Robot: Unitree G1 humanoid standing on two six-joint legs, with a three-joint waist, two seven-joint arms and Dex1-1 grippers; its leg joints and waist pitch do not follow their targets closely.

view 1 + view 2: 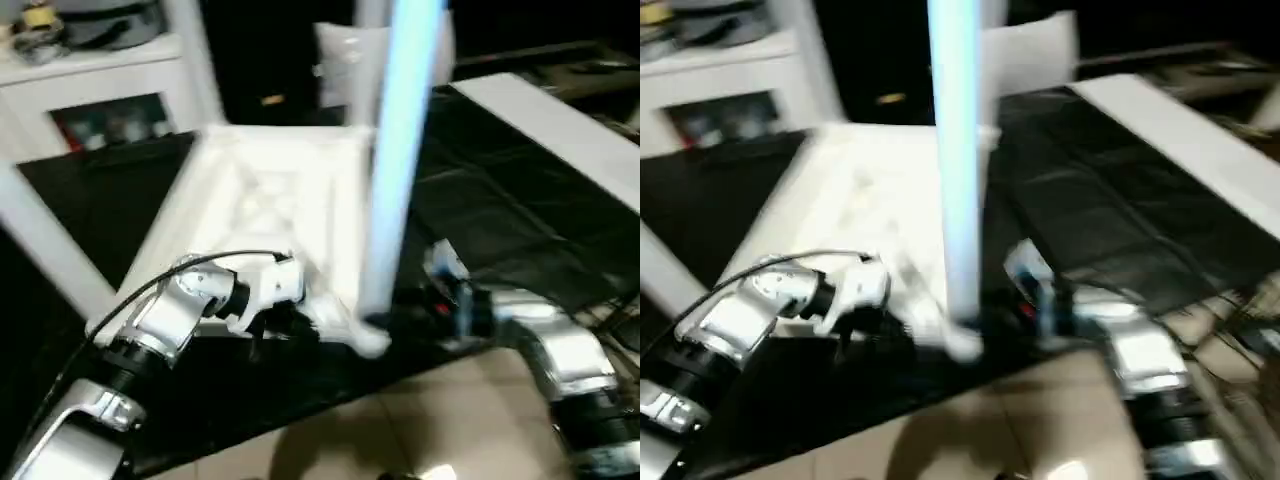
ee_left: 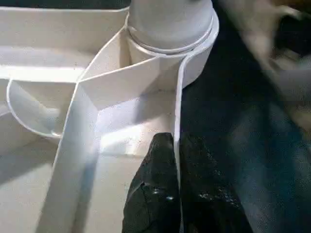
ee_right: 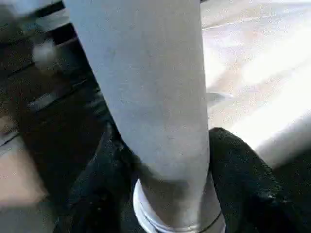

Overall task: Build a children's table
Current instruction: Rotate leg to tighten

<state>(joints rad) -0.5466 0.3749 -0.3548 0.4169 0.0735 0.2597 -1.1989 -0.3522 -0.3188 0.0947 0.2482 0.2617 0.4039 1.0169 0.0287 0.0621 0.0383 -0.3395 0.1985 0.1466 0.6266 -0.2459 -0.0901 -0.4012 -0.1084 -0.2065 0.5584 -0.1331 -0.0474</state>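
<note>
Left eye view: one white leg (image 1: 398,150) stands upright in the tabletop (image 1: 270,200) socket nearest the robot, long axis twelve-to-six. The right gripper (image 3: 163,194), nearer, has its jaws around the leg's base; the left gripper (image 2: 176,189) pinches the tabletop rim at six o'clock on the black bench (image 1: 480,210).

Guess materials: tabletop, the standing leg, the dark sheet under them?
Tabletop: likely moulded white plastic, semi-gloss; thin ribs and a formed corner socket.
Leg: smooth matte white tube, probably plastic, though metal can't be ruled out.
Dark sheet: black, creased, probably plastic film or fabric.
</note>
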